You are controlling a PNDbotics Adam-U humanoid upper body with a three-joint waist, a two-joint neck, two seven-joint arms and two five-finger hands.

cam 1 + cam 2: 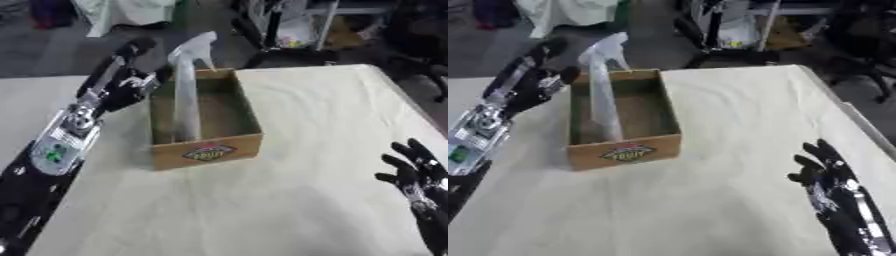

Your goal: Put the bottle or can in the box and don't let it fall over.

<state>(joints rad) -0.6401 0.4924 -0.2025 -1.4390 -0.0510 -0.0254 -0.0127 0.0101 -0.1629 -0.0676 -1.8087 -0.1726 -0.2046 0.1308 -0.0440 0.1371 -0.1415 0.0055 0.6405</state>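
Left eye view shows the cardboard box (206, 150) sitting on my table (289, 200), open at the top, with a printed label on its near wall. Inside it stands 1 thing only: a tall, pale spray bottle (185, 95), set against the left wall of the box. Its base rests on the box floor near the front left corner, and its body rises well above the rim, leaning slightly, with the trigger head at the top pointing toward the far right. The rest of the box floor is bare brown cardboard.

My left hand (131, 82) is just outside the box's left wall, up near the far left corner, level with the upper part of the bottle. The fingers are relaxed and loosely extended, curled round nothing; I can see a narrow gap between them and the bottle, so they are not touching it. My left forearm runs down to the lower left corner of the view.

My right hand (824, 170) hovers near the lower right, well apart from the box, its fingers spread and pointing up, holding nothing.

The table is covered in a pale cloth. Beyond its far edge lies a dark floor with shelving and other clutter that I cannot make out clearly.
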